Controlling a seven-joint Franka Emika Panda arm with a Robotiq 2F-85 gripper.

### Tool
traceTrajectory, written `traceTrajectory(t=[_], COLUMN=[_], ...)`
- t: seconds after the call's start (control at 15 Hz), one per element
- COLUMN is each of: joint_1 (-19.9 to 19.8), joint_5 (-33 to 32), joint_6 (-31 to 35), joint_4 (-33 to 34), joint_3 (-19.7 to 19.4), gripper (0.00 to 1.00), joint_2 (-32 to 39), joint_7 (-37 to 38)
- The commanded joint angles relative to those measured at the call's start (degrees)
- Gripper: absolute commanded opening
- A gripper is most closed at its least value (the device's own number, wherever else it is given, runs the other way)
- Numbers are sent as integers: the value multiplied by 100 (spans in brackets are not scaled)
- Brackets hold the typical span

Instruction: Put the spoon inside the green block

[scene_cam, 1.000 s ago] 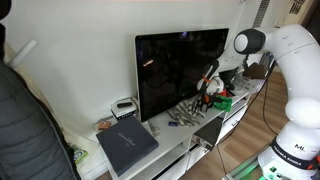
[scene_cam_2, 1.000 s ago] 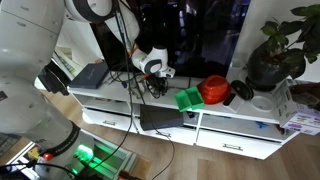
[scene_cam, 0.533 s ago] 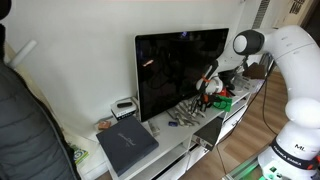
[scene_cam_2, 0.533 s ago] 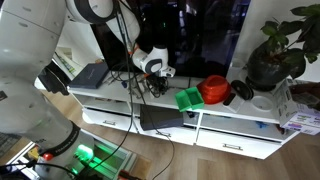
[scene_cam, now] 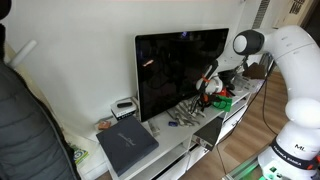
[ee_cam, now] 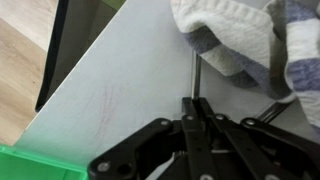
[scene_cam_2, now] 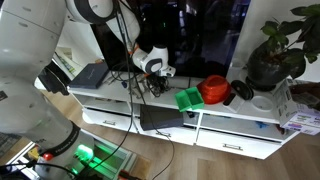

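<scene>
**Gripper pinched on spoon stem, low over white cabinet top; green block near, apart**

Gripper (ee_cam: 194,102): fingers pressed together in the wrist view, tips meeting on a thin dark stem taken as the spoon (ee_cam: 193,75). Only the straight stem visible, running from the fingertips to the edge of a cloth. Bowl end not to be made out.

Cloth (ee_cam: 235,35): white towelling with grey-blue stripes, bunched on the cabinet top (ee_cam: 130,80) just beyond the spoon stem.

Green block (ee_cam: 35,165): bright green, cut by the lower left corner of the wrist view. Resting on the same white surface, apart from fingers and spoon.

In both exterior views: gripper (scene_cam_2: 155,78) (scene_cam: 204,90) low over the white cabinet, in front of the black TV (scene_cam: 180,70). Spoon too small to pick out there.

Green block (scene_cam_2: 188,98) at the front edge of the cabinet top, near the gripper on the plant side. Just beside a red bowl-like container (scene_cam_2: 214,90); touching or not, cannot tell. Same block partly seen behind the gripper in an exterior view (scene_cam: 222,103).

Farther out: potted plant (scene_cam_2: 275,45) at one end of the cabinet, flat dark grey slab (scene_cam: 127,148) at the other end, well apart from the gripper. Dark panel (scene_cam_2: 160,118) at the cabinet front below the gripper.
</scene>
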Motion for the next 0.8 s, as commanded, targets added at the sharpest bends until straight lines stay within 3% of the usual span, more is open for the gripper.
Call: traceTrajectory(t=[0.0, 0.33, 0.73], joint_1=[24, -46, 73], joint_5=[90, 116, 138], joint_6=[226, 714, 247], joint_4=[-163, -398, -534], joint_3=[-67, -144, -594], gripper=[2, 2, 2], joint_2=[-273, -755, -1153], joint_7=[-66, -63, 461])
